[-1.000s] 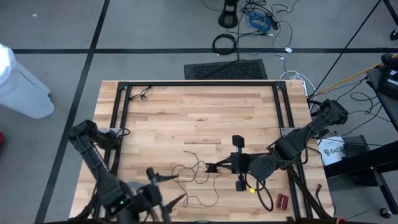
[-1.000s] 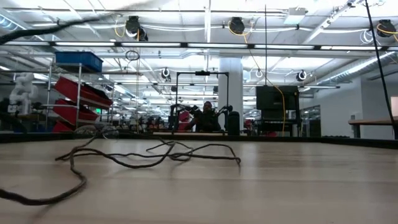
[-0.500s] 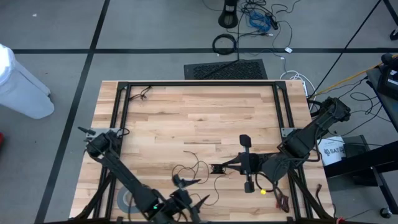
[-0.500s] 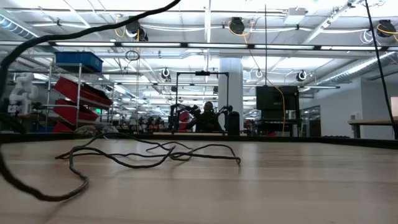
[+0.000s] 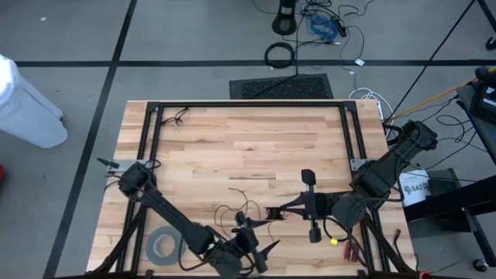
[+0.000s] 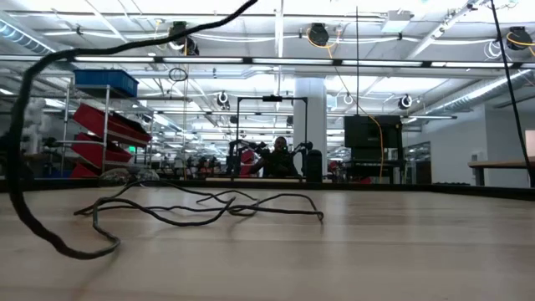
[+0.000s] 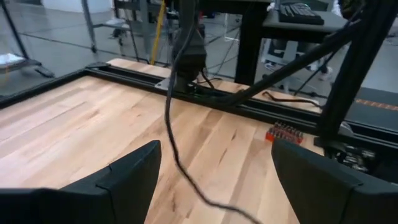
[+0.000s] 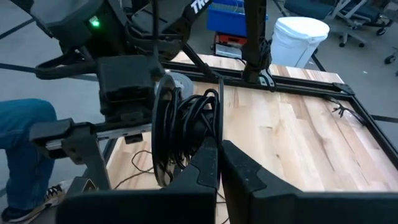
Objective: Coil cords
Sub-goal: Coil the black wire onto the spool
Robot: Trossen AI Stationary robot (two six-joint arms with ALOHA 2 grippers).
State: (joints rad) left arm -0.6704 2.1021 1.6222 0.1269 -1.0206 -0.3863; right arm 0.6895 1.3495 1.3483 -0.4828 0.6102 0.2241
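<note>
Butcher-block table with a black frame along its edges, standing on a grey floor marked with dark lines. Thin dark wire lies in loose loops on the near-centre boards; in the low view one strand rises off the wood and arcs overhead. Right gripper, near the table middle, is pinched shut on the black disc, which has several turns of wire wound on it. Left gripper sits at the near edge, fingers spread wide and holding nothing; the wire hangs between them. Grey tape roll lies flat at the near left corner. Small red item by the right frame rail. Off the table: white bin at left, black mat and cable tangle beyond the far edge. Low view shows an open workshop with ceiling lights and red and blue bins. A blue-trousered leg shows in the right wrist view.
</note>
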